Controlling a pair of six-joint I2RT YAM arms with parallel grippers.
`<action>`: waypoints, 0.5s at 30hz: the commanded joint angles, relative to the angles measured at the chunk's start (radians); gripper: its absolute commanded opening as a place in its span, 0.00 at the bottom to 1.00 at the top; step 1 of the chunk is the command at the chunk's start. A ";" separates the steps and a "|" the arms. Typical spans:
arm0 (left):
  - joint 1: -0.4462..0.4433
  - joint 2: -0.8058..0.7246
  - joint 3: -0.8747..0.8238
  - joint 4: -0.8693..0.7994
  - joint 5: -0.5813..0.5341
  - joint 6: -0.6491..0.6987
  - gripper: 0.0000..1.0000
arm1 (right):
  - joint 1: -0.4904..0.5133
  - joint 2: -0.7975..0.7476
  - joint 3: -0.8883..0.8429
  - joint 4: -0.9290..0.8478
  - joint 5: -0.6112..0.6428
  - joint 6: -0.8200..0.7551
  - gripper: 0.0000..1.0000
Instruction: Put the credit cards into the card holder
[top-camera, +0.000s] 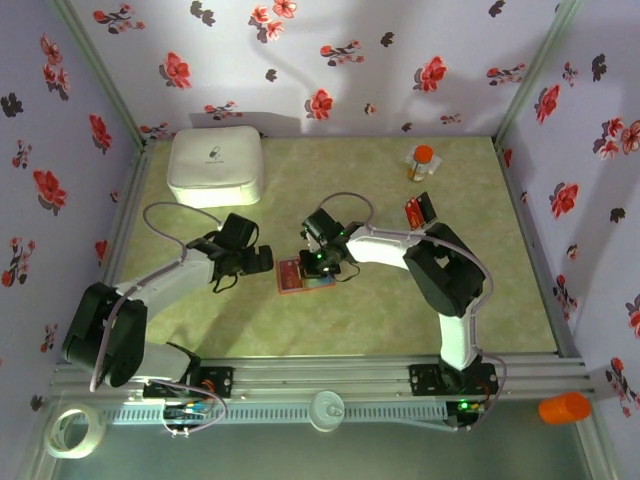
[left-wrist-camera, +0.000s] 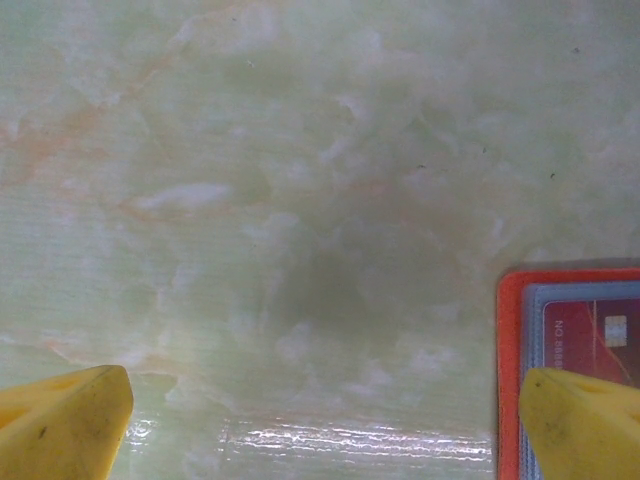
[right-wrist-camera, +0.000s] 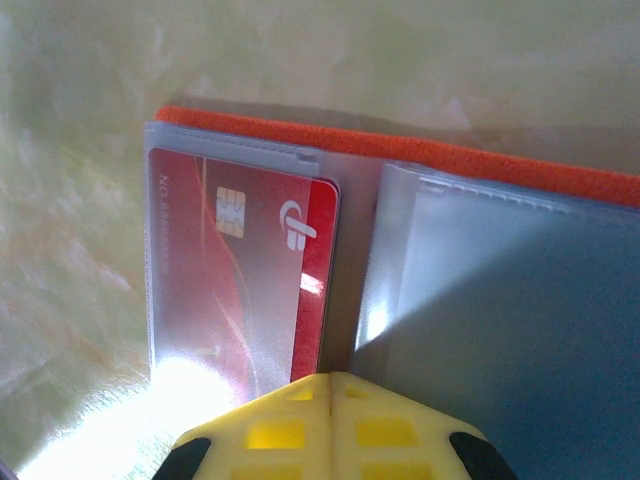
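my right claw (right-wrist-camera: 330, 390), pressed together at four o'clock of the glossy red card (right-wrist-camera: 230, 260), may shove the orange-red folding card holder (right-wrist-camera: 450, 160) askew.

1. The top camera is looking down from high above and behind the near edge of the table (top-camera: 350, 320), taking in the whole surface from far off.
2. The left wrist camera is facing straight down, hovering close over bare table and catching a corner of the card holder (left-wrist-camera: 508, 350) at its lower right.
3. The right wrist camera is pointing down, very close over the open card holder, which all three views are sharing.
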 joint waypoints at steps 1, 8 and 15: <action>0.006 0.006 -0.004 0.005 0.011 -0.006 1.00 | 0.001 -0.029 0.018 -0.053 0.010 0.001 0.09; 0.006 0.004 0.000 0.013 0.020 -0.015 1.00 | -0.028 -0.113 0.026 -0.111 0.036 -0.025 0.22; 0.004 0.007 0.012 0.027 0.044 -0.031 1.00 | -0.089 -0.209 -0.019 -0.158 0.101 -0.061 0.35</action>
